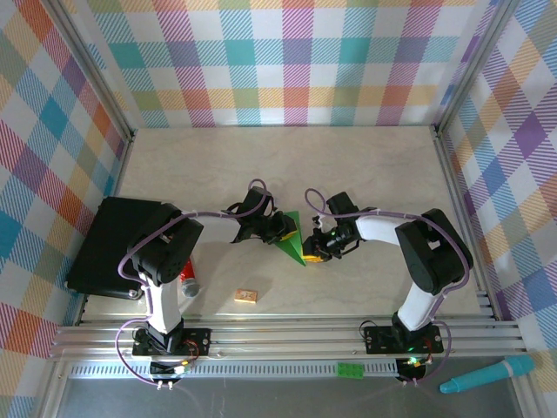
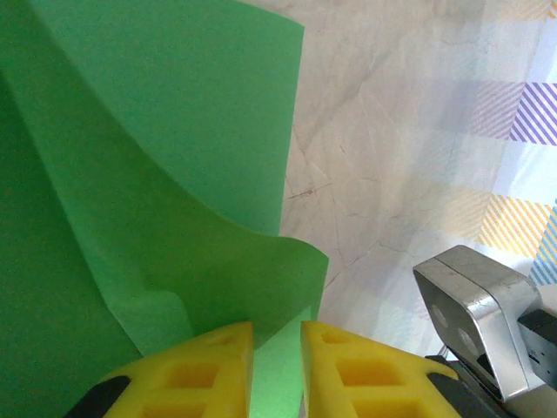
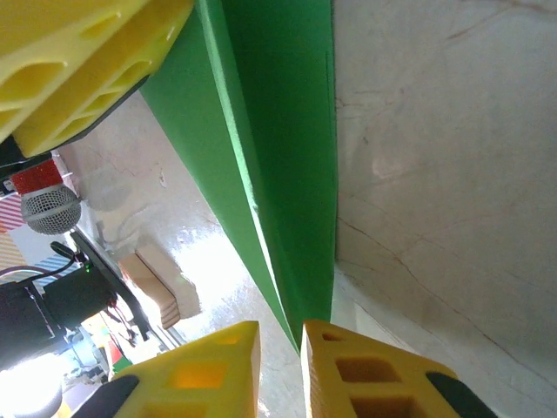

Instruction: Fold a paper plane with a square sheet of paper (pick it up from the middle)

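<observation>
The folded green paper point(image 1: 292, 239) is in the middle of the bench point(image 1: 365, 165), between both grippers. The left gripper point(image 2: 277, 335) does not pinch it yet. The right gripper point(image 3: 280, 335) is nearly closed at the paper's pointy tip. I cannot tell if it grips.

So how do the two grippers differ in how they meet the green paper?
The left gripper has a broad curled fold of the paper between its fingers; the right gripper meets its narrow pointed end. The left does not pinch it yet; the right's hold is unclear. Both have yellow fingers, nearly closed.
</observation>
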`<act>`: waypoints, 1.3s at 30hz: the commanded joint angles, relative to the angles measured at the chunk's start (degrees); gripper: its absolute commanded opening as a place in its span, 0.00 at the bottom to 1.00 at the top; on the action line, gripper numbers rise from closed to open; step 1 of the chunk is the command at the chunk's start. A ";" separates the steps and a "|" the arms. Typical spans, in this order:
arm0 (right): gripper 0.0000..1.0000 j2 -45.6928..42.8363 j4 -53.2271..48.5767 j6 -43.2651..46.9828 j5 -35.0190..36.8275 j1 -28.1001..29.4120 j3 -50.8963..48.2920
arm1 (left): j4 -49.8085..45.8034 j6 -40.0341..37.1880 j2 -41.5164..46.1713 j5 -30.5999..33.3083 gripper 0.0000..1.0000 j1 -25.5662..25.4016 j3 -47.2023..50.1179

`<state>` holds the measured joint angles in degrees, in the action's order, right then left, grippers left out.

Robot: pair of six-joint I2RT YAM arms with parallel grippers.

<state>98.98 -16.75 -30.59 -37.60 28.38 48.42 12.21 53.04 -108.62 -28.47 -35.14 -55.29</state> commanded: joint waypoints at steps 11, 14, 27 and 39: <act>0.20 2.70 -1.07 1.80 -0.54 1.24 -0.66 | -0.92 -0.83 1.57 -0.62 0.22 -0.55 -0.57; 0.16 3.08 -1.08 1.96 -0.11 1.41 -0.61 | -0.96 -0.86 1.48 -0.63 0.22 -0.55 -0.55; 0.13 5.79 -3.19 3.58 4.66 3.17 0.75 | -1.63 -1.00 3.00 -0.19 0.22 -0.50 -0.44; 0.11 5.00 -4.19 3.58 7.24 3.25 1.76 | -6.69 -2.26 11.78 5.06 0.24 -0.07 6.58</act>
<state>102.30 -19.44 -27.79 -34.11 30.55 49.95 9.10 51.59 -98.35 -25.34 -35.11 -51.51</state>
